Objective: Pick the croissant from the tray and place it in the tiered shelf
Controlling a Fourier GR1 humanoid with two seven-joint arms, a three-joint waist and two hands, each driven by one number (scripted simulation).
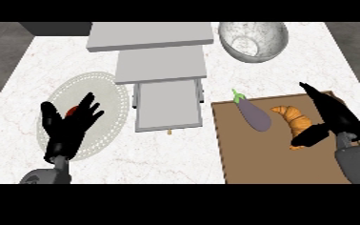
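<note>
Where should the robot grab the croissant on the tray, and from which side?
Probably across the thick middle of the croissant, coming from above on its right. It lies flat and curved, with tapered ends, and the eggplant is close on its left. The right hand is open beside it on the tray.

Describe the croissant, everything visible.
The croissant is golden-orange, curved and ridged, with tapered ends. It lies flat on the brown tray, in the tray's right half, running from upper left to lower right. A purple eggplant lies just to its left, apart from it. The right hand is at its right side: the thumb crosses its lower end, hiding part of it, and the fingers extend past it. It has not been lifted.
</note>
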